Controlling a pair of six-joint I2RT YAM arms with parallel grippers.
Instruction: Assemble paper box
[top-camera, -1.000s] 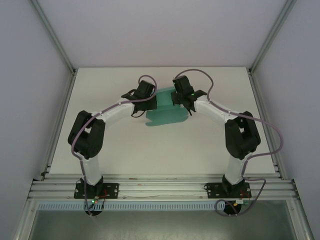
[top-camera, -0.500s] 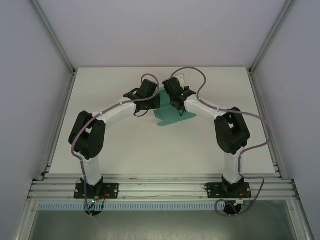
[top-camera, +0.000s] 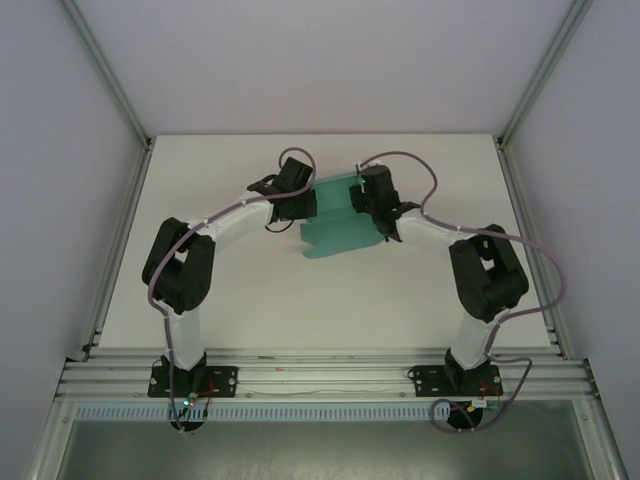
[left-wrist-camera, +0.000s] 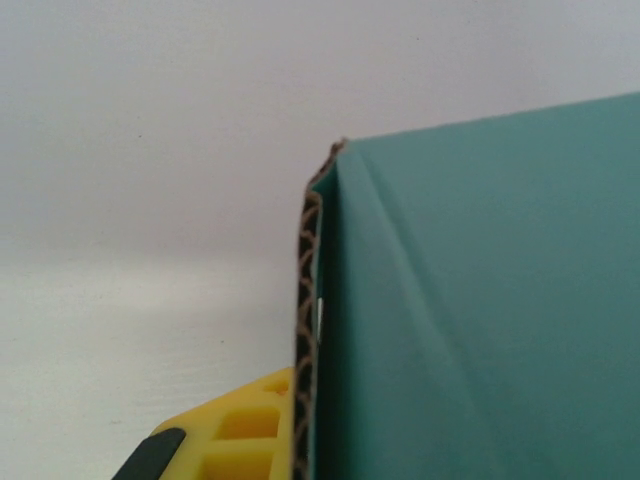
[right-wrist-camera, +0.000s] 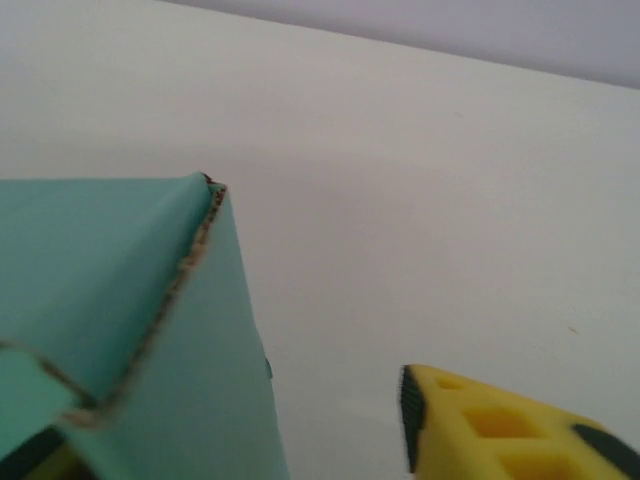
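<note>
- Top external view: we see a teal paper box between two grippers.
- Left gripper pinches its left edge.
- Right gripper is released, fingers spread.

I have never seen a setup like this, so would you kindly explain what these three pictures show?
These are two robot arms bolted at the near edge of a white table. One picture looks down from above and behind them. The other two come from a small camera on each wrist. Between the arms is a teal paper box, folded card that is not yet finished. The left claw is shut on one edge of it. The right claw stands open, with one yellow finger apart from the card.
</note>
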